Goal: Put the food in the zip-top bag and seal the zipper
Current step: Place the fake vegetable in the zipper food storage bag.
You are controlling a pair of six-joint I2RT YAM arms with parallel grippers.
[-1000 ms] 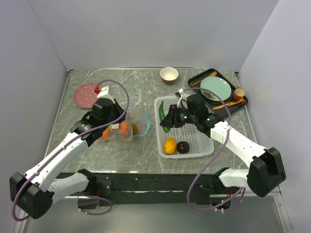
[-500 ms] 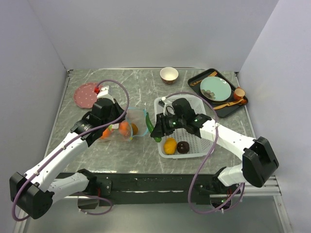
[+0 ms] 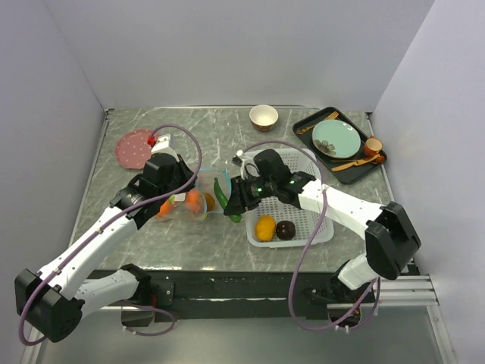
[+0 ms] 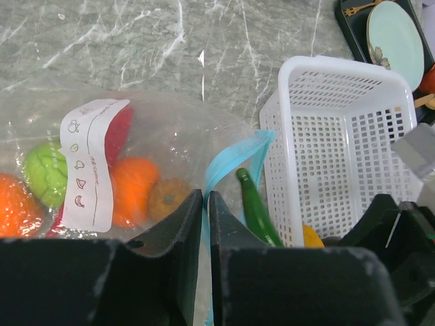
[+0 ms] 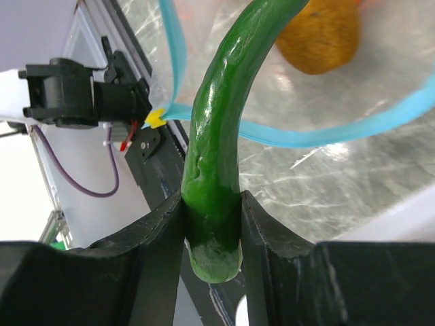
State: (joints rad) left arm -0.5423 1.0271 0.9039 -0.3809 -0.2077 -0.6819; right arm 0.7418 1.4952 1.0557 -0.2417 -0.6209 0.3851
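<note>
Two fruits lie side by side in the near end of the white mesh basket: a yellow fruit and a dark round fruit. Just left of the basket, the right hand clamps one end of the green pepper. The pepper's free tip points into the open mouth of the zip-top bag.

The bag lies on the table left of the basket. The left hand is pressed together on its teal zipper. Inside the bag are oranges, a green apple and something red. Its white label carries small produce outlines, and the printed line is too small to read.

Beyond the basket stand a small bowl and a dark tray holding a teal plate.
</note>
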